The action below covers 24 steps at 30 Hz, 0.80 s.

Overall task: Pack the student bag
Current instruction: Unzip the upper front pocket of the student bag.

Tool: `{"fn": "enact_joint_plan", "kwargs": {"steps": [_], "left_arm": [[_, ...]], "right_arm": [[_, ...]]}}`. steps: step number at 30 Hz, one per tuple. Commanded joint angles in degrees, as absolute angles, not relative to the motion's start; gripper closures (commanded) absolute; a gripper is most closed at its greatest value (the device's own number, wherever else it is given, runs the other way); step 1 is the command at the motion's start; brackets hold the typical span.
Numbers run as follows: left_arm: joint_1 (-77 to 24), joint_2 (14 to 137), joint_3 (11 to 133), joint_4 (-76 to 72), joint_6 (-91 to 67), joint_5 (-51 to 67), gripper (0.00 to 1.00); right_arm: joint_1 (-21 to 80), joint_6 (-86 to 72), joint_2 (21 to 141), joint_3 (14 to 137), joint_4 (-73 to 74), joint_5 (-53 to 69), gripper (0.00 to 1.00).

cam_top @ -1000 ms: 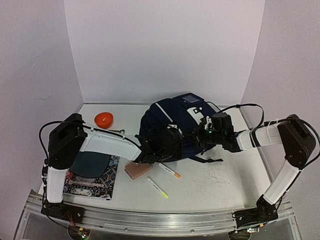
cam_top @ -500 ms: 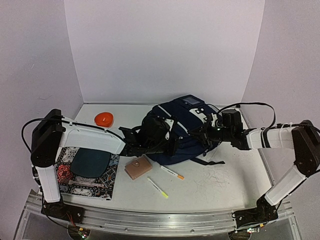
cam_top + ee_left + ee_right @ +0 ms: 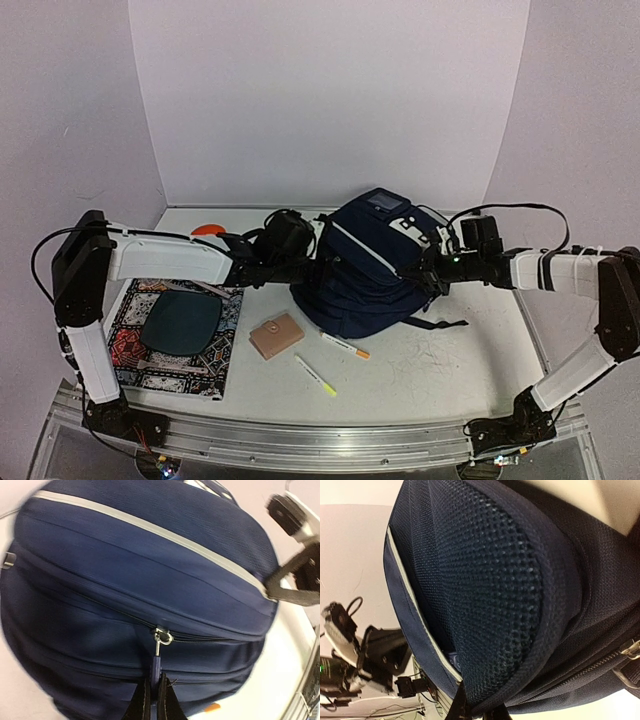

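Two holds on the student bag (image 3: 365,270) at the middle of the bench (image 3: 450,360): left pincer (image 3: 154,700) nipped shut on the zip pull (image 3: 156,665), right pincer (image 3: 477,707) pinching the mesh panel (image 3: 495,595) edge; cloth looks soft and saggy, so seams probably grip best.

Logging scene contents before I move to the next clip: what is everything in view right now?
student bag: one, navy with light-grey stripes, mid-table between the arms
zip pull: one, blue, on the bag's zip
round item: one, orange, far left, mostly hidden behind the left arm
placemat: one, patterned red, black and white, near left
plate: one, dark teal, on the placemat
wallet: one, pinkish brown, in front of the bag
orange-tipped marker: one, white, beside the wallet
yellow-tipped marker: one, white, nearer the edge
table: one, white
left fingers: shut on the zip pull
right fingers: shut on the bag's mesh pocket edge
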<state>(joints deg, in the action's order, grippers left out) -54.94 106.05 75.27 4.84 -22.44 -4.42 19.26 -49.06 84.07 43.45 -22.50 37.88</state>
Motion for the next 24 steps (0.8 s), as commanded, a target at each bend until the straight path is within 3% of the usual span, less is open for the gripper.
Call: {"fn": "enact_joint_plan", "kwargs": {"steps": [1, 12, 16, 21, 24], "left_arm": [[-47.5, 101.0, 73.8, 8.3, -20.7, -11.0, 1.0], [-39.3, 110.1, 84.2, 8.1, -11.7, -9.6, 1.0], [-39.4, 112.3, 88.0, 8.0, -7.8, -3.8, 1.0], [-43.3, 109.1, 85.6, 6.9, -6.7, -0.3, 1.0], [-44.8, 107.5, 83.2, 6.2, -8.5, 2.7, 1.0]], "right_arm": [[15.4, -39.0, 81.3, 45.4, -12.5, 39.6, 1.0], [12.7, -27.5, 80.6, 52.4, 1.9, 39.5, 1.0], [12.3, -23.7, 79.9, 55.3, 5.8, 37.5, 0.98], [12.9, -19.4, 76.4, 60.9, 10.1, 32.2, 0.59], [15.4, -15.6, 75.8, 65.2, 13.5, 27.7, 0.45]]}}
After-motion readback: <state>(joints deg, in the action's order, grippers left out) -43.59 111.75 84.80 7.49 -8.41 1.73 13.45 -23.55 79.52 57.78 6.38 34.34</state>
